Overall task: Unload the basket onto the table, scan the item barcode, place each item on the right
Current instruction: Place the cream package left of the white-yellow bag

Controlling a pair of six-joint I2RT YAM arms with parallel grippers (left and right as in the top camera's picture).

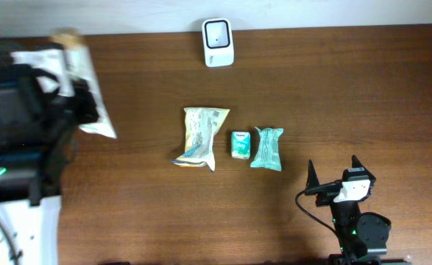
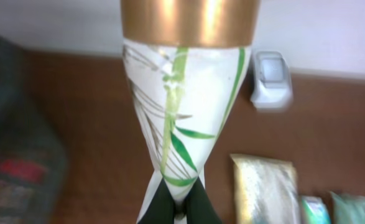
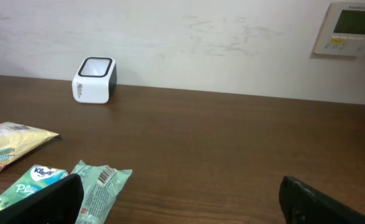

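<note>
Bamboo-print packet (image 2: 182, 112) in closed left gripper (image 2: 179, 208); scanner (image 2: 270, 78) beyond

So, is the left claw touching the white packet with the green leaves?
Touching. The left wrist view shows the left claw shut on the white packet, whose lower end is pinched narrow between the two dark sides.

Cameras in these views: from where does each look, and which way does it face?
Overhead: above the table, looking straight down; left arm and right arm show.
Left wrist: behind the left gripper, facing the back wall; its fingers pinch a white packet.
Right wrist: low over the table, facing the wall; the right gripper, open, frames the bottom edge.
Shared: all three show the scanner.
</note>
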